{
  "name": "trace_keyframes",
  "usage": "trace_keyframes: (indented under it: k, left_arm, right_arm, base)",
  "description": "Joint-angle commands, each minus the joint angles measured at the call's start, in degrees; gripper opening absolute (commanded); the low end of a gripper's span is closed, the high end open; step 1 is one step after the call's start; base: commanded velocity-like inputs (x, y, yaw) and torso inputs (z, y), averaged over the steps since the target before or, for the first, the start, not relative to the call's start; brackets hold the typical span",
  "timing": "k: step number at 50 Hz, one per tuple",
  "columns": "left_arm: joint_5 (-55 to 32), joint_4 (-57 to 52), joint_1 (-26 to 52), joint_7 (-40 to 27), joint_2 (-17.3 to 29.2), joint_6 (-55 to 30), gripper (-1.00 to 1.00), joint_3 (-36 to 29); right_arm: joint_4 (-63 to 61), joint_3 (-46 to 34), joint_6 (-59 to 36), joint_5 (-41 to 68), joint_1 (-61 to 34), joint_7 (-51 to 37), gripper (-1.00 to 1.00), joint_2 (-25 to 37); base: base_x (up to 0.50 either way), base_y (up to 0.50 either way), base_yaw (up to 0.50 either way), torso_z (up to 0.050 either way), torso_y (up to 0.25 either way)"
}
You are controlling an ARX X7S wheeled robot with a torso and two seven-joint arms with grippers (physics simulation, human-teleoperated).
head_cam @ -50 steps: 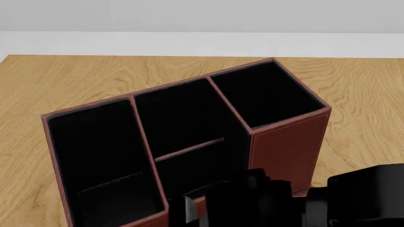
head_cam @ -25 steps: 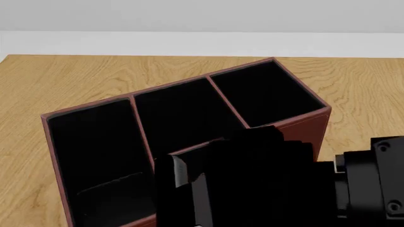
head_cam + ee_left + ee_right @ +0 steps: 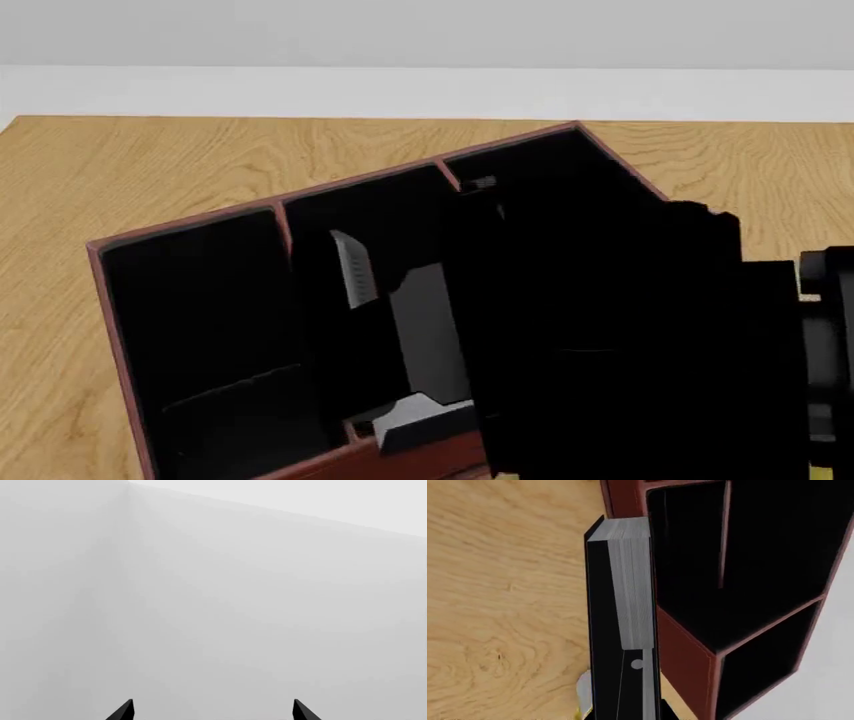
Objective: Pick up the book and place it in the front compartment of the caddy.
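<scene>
Right gripper (image 3: pixel 627 700) jaws pinching the book (image 3: pixel 624 595) by its lower end, page edges showing grey-white. In the right wrist view the book sits just outside the caddy (image 3: pixel 687 655), next to its red-brown outer wall, above the wooden worktop (image 3: pixel 507 580). In the head view the right arm's black bulk covers the caddy's right and middle sections; exact book position over the front compartment cannot be told. Left gripper (image 3: pixel 213 715) jaws spread, empty, facing a blank grey wall (image 3: pixel 213 590).
</scene>
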State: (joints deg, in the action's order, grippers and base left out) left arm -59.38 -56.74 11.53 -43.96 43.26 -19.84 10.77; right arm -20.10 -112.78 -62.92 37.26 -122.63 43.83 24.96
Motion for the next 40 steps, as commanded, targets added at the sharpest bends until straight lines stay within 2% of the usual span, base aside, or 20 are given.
trace_keyframes:
  k: [1,25,40]
  left_arm:
    - [-0.41,-0.25,-0.54,-0.18,0.54,0.61,1.00,0.40]
    - [-0.78,-0.47,-1.53,-0.73,1.53,1.95,1.00,0.84]
    - [-0.61,-0.09,-1.76,-0.74,1.75,2.54,1.00,0.59]
  right_arm:
    - [2.52,-0.55,5.65,-6.09,-4.00,2.29,-1.00,-0.04]
    - [20.58,-1.68,20.12,-14.68,-3.91,7.49,-1.00,-4.04]
    - [32.38,-1.75,30.40,-19.01,-0.34,7.98,-1.00,-7.58]
  base:
    - [0.00,0.00,0.00,0.000,0.000]
    - [0.00,0.00,0.00,0.000,0.001]
    - [0.00,0.00,0.00,0.000,0.001]
